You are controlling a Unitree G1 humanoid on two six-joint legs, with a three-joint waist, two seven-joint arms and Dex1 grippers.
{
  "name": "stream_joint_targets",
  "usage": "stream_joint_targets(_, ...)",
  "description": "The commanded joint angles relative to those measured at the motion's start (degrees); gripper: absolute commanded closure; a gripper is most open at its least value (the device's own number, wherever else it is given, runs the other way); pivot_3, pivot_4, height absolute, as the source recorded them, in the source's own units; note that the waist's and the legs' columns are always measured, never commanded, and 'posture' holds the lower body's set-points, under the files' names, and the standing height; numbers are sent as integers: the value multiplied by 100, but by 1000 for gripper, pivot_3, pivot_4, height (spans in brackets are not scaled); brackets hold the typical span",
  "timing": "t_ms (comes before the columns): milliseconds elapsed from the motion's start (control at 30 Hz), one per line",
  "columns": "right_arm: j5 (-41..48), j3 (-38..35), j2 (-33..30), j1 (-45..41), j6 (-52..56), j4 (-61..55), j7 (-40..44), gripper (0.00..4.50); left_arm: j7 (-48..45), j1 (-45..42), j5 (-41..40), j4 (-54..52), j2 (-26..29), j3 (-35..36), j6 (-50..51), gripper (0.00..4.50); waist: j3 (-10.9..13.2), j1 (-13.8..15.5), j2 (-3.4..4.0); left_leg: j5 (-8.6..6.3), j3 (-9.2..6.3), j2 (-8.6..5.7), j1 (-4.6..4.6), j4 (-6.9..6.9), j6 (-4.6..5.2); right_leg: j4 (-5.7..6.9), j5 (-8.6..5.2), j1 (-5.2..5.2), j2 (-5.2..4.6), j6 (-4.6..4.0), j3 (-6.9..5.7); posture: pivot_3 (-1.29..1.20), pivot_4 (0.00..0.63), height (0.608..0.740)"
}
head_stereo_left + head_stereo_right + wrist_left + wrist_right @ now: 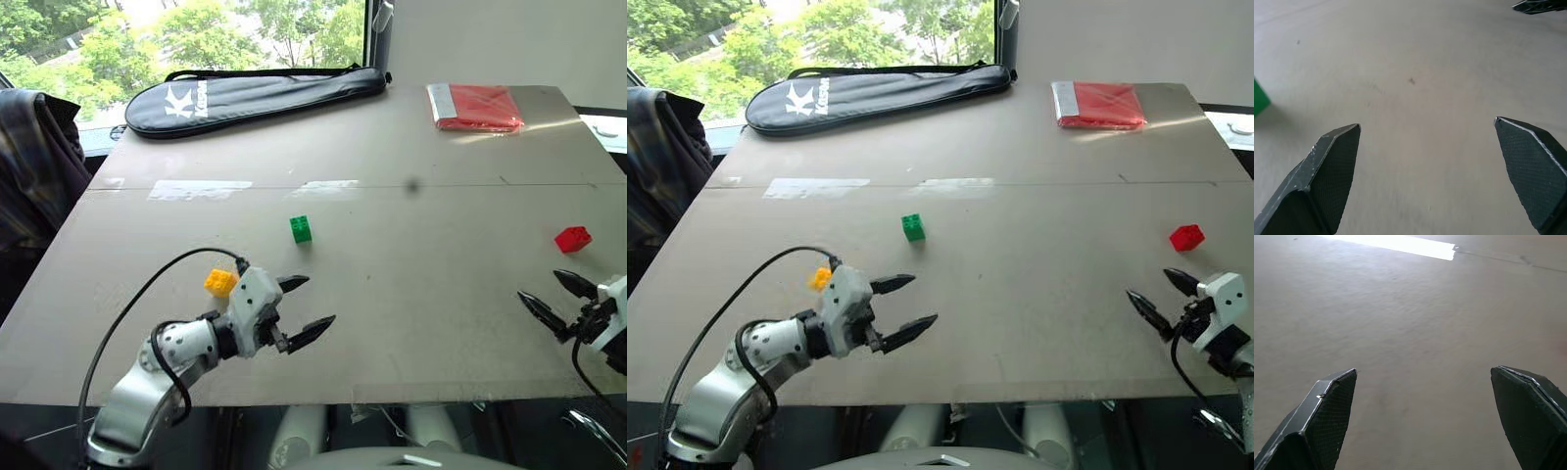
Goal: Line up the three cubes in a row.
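Three small studded cubes lie apart on the grey table (411, 264). The green cube (301, 228) sits near the middle, and its edge shows in the left wrist view (1260, 98). The yellow-orange cube (220, 282) lies front left, just behind my left wrist. The red cube (572, 238) lies at the right. My left gripper (303, 307) stands open over the front of the table, empty, pointing right. My right gripper (555, 298) is open and empty at the front right, a little nearer than the red cube.
A black racket bag (250, 95) lies along the far left edge. A flat red packet (476, 106) rests at the far right corner. Strips of clear tape (200, 189) cross the table's seam. A plaid garment (34, 157) hangs at the left.
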Motion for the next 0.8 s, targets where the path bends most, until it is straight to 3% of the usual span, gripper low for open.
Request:
stream_joint_targets(33,-171,-296,-283,-344,475,120,-678,0,-166,-502,-400,-320,113,-102,361,27,1,-17,-1,0,0,1,0,-1,0,0,0,0,3,-1,1,0,150,694)
stream_joint_targets(133,-484,-220,-419,-995,781,612,-1316,0,-179,-1206,-720,-430,104,-179,721,27,2,-13,0,0,-1,3,-2,-4,0,0,1,-2,9,-3,1,0,150,694)
stream_joint_targets(267,-479,-118,-423,-1550,855,1155,-1190,0,-64,-1781,-1098,-538,94,-138,1136,27,2,-11,-1,1,-1,2,-1,-3,0,0,2,1,10,-4,2,0,150,694)
stream_joint_targets(533,-635,-1,-469,-2272,1004,2111,-1282,0,140,-2050,-1340,-825,170,-100,1463,27,5,-19,1,1,4,0,-2,-4,0,-2,14,0,13,19,14,0,150,694)
stream_joint_targets(800,-730,123,-630,-2746,524,3221,-647,0,398,-2216,-1503,-882,224,-144,1800,27,5,-24,1,1,8,0,-1,-3,0,-2,15,1,14,19,18,0,150,694)
